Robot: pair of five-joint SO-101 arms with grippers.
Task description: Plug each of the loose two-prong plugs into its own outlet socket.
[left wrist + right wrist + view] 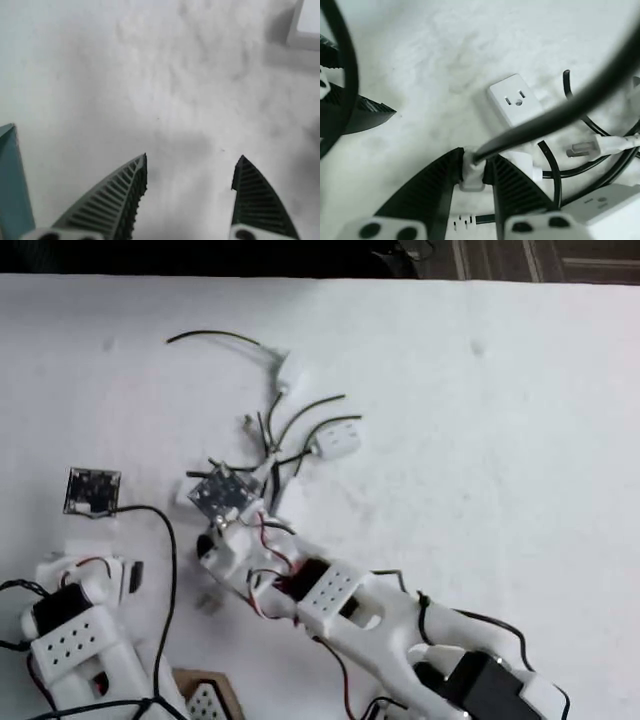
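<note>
My right gripper [476,172] is shut on a white two-prong plug [470,172] whose black cord [555,112] runs up across the right wrist view. Just beyond it a white outlet socket [515,100] lies face up on the table. A loose plug [582,147] with bare prongs lies beside it among black cords, and another outlet block [600,207] sits close by. From above, the right gripper [222,535] is at the table's middle, near a white outlet [337,438] and a second one [292,370]. My left gripper [192,170] stands open over bare table.
Black cords [300,420] tangle between the outlets at centre. A brown block [205,695] lies at the near edge between the arms. The left arm [70,625] sits at the near left. A white block edge [305,25] shows beyond the left gripper.
</note>
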